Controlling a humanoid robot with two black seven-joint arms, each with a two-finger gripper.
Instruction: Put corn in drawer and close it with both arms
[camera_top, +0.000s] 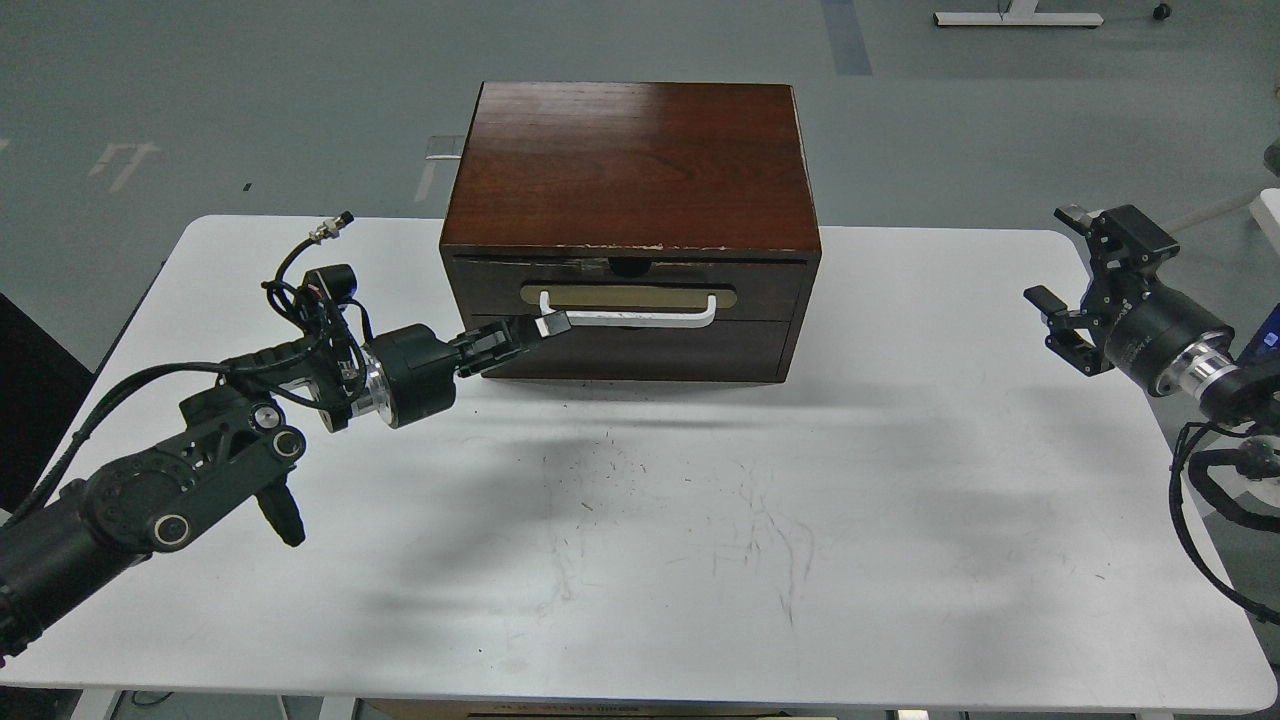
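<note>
Now left tool (535, 328) fingers together at left end of white handle (630, 311) on drawer (630, 292); right tool (1062, 320) spread, well apart, over white surface (900, 480) right edge.

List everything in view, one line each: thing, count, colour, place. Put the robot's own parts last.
table: one, white, scuffed, fills the foreground.
wooden cabinet: one, dark brown, on the table's far middle.
drawer: one, dark brown front, upper slot, pushed in.
handle: one, white bar on a beige plate, drawer front.
corn: none visible.
left claw: one, black, at the handle's left end.
right claw: one, black, open, at the table's right edge.
</note>
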